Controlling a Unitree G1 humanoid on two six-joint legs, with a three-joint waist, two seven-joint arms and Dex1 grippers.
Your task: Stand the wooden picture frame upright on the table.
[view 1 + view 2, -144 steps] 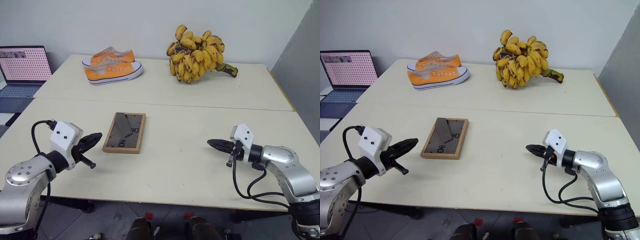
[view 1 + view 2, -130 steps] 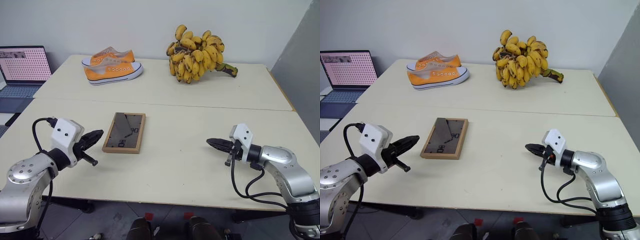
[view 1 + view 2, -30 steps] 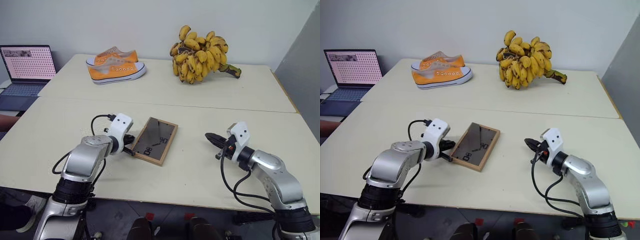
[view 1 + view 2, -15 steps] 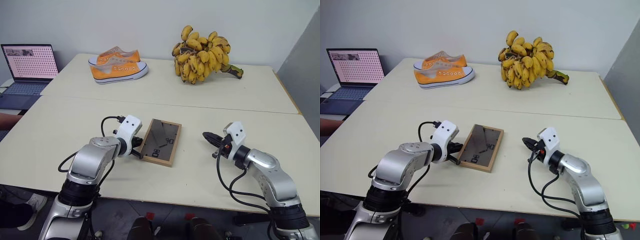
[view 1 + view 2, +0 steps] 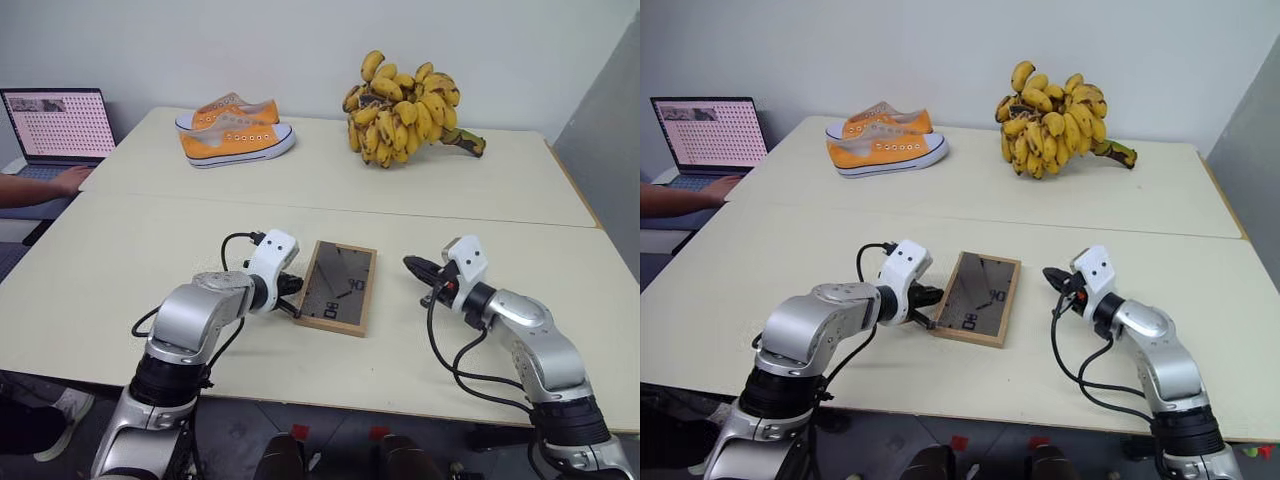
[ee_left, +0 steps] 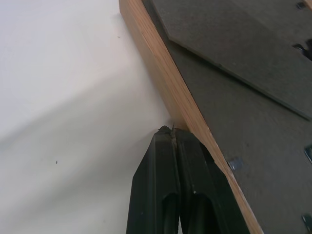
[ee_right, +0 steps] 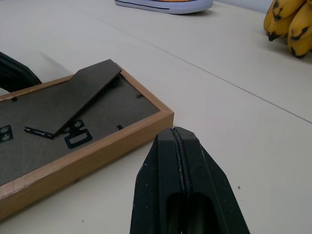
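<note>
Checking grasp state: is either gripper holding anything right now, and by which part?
Nothing is held. The left gripper is shut, its tip pressed against the side edge of the flat-lying light-wood picture frame. The right gripper is shut, clear of it.

Light-wood picture frame with dark grey back bearing black marks, touching the black left gripper and near the black right gripper. Pale cream table. Beyond the grippers: orange shoes with white soles; yellow, brown-flecked bananas.
</note>
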